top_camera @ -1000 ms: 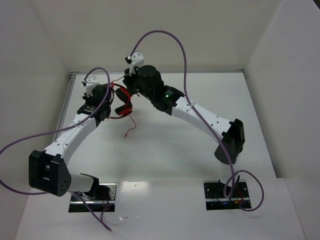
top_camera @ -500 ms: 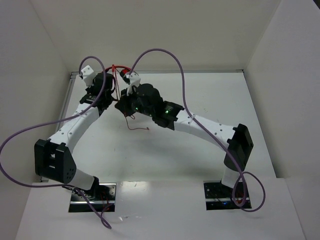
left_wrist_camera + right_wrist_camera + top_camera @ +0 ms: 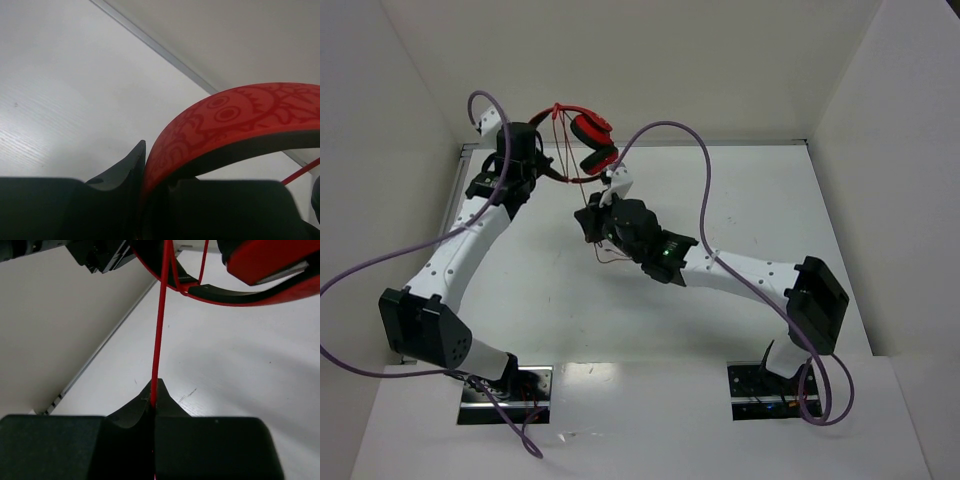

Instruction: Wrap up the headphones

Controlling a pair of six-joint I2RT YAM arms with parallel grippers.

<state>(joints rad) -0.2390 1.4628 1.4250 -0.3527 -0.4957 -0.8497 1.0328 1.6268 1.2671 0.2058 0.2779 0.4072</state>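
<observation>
White table (image 3: pixel 750 200), headphones (image 3: pixel 225 117) cropped at frame edge

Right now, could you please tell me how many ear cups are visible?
2. One ear cup by the back wall; the second ear cup just nearer.

White desk (image 3: pixel 740 200) with faint wood grain, pale walls on three sides. Metal strip (image 3: pixel 150 45) along its far edge. Two dark mounting plates at near edge: left plate (image 3: pixel 505 392), right plate (image 3: pixel 770 388). Small dark scuff (image 3: pixel 187 395) on the surface. Loose red cable (image 3: pixel 610 260) end low over it, contact unclear.
</observation>
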